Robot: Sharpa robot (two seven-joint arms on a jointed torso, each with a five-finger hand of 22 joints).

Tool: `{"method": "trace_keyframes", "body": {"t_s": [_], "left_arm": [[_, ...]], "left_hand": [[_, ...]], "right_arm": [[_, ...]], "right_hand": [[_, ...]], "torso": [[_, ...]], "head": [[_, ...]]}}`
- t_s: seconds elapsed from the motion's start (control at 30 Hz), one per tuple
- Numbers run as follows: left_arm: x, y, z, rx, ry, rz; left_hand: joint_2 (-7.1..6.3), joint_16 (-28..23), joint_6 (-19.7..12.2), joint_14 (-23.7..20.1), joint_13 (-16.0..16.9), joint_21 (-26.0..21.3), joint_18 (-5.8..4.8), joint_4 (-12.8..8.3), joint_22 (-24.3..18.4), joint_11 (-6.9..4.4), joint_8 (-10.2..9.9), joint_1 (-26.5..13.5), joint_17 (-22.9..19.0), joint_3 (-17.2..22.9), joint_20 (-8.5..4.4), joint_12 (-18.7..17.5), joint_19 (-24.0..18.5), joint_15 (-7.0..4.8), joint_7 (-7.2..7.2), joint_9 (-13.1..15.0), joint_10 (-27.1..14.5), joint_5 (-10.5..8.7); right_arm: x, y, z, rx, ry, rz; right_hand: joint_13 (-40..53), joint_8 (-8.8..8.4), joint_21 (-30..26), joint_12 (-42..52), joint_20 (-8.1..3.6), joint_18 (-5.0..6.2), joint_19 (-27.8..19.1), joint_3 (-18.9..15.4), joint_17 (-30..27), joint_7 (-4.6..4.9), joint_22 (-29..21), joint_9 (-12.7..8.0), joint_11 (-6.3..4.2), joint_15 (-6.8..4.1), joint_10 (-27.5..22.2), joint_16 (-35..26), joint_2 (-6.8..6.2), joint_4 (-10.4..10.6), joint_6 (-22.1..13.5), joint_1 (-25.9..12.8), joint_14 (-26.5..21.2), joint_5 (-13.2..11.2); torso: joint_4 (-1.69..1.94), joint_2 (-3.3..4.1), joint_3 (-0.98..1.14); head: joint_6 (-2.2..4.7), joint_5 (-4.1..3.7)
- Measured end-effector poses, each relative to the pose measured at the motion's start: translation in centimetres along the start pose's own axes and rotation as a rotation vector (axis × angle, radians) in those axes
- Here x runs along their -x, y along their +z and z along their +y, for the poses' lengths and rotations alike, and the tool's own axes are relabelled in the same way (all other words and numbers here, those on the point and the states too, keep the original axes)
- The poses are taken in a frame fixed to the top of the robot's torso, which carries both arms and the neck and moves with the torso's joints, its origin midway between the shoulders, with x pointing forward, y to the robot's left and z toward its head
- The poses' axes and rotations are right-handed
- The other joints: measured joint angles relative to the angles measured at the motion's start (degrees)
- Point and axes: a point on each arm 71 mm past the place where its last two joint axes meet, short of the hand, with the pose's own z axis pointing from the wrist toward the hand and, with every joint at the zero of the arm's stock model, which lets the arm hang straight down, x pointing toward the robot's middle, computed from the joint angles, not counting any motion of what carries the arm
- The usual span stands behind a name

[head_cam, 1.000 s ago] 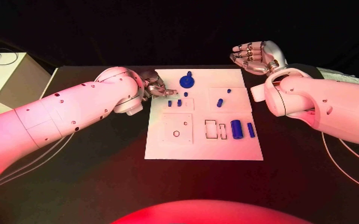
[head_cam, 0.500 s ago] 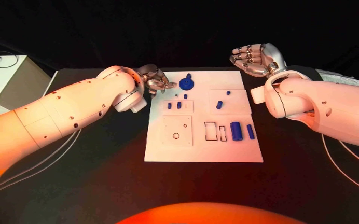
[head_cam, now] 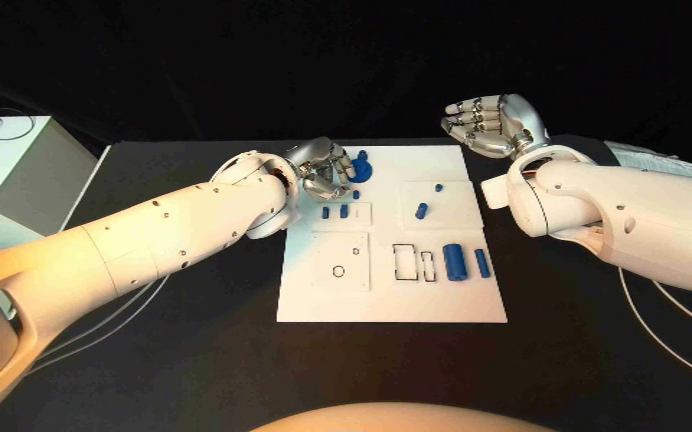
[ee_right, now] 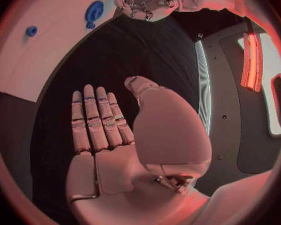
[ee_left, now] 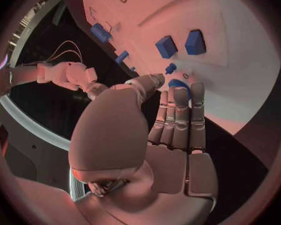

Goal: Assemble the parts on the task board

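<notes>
The white task board (head_cam: 433, 302) lies mid-table. A blue round part (head_cam: 361, 168) with a short stem stands near its far edge. My left hand (head_cam: 326, 165) is right beside it, fingers stretched out and nothing in the palm. In the left wrist view the fingertips (ee_left: 178, 92) reach the blue round part (ee_left: 179, 86), with a small blue peg (ee_left: 170, 67) next to the thumb. Small blue parts (head_cam: 335, 211) lie on the near side of the hand, others (head_cam: 423, 208) mid-board, and two longer blue cylinders (head_cam: 457, 260) at the right. My right hand (head_cam: 490, 124) hovers beyond the board's far right corner, with its fingers (ee_right: 93, 117) straight and the palm bare.
A white box (head_cam: 36, 167) stands at the table's left edge, with cables trailing beneath my left arm. The board has rectangular recesses (head_cam: 407, 260) and a ring hole (head_cam: 338, 272) in its near half. Black table surrounds the board.
My left hand has moved a little inward from the board's far left corner, up against the blue round part. The right hand has stayed about where it was.
</notes>
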Motion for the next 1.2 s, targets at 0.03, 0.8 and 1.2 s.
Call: {"method": "trace_keyframes", "body": {"t_s": [0.03, 0.8, 1.2], "left_arm": [[0.0, 0.1, 0.0, -0.01, 0.015, -0.007], [-1.7, 1.6, -1.6, -0.032, 0.198, 0.041], [-2.1, 2.2, -1.5, 0.021, 0.24, 0.073]], "left_hand": [[-0.25, 0.5, 0.1, 0.5, -0.3, 0.0, 0.0, 0.0, 0.1, 0.0, -0.3, -0.3, 0.3, -0.3, 0.02, -0.3, 0.0, 0.03, -0.14, -0.3, 0.0, 0.0], [-0.15, 7.3, 4.6, 2.2, -4.2, 1.4, -0.01, 1.6, 0.9, 1.21, -4.6, -2.4, -0.4, -3.5, 1.08, -2.6, 1.4, 1.1, -0.35, -4.4, -2.1, 0.0], [0.31, 8.7, 4.6, 2.5, -4.6, 1.4, -0.01, 1.6, 1.4, 1.0, -5.3, -2.0, 0.2, -3.8, 1.13, -2.8, 1.3, 0.87, -0.35, -4.9, -1.8, 0.0]], "right_arm": [[0.0, 0.0, 0.0, 0.0, 0.0, 0.001], [-0.3, 0.0, 0.1, 0.003, 0.004, 0.007], [-0.3, 0.0, 0.2, 0.004, 0.005, 0.009]], "right_hand": [[0.0, 0.0, 0.0, 0.0, 0.0, 0.0, 0.0, 0.0, 0.0, 0.0, 0.0, 0.0, 0.0, 0.0, 0.0, 0.0, 0.0, 0.0, 0.0, 0.0, 0.0, 0.0], [0.0, 0.0, 0.0, 0.0, -0.2, 0.0, 0.2, 0.2, -0.1, 0.0, -0.1, 0.0, 0.0, 0.0, 0.0, 0.0, 0.0, -0.2, 0.0, 0.0, 0.0, 0.0], [0.0, 0.0, 0.0, 0.0, -0.2, 0.0, 0.2, 0.2, -0.1, -0.01, -0.1, 0.0, 0.0, 0.0, 0.0, 0.0, 0.0, -0.2, 0.0, 0.0, 0.0, 0.0]], "torso": [[0.0, 0.01, 0.0], [-0.07, 0.01, 0.01], [-0.06, 0.01, 0.03]], "head": [[0.08, -0.03], [0.12, -0.53], [0.13, -0.64]]}}
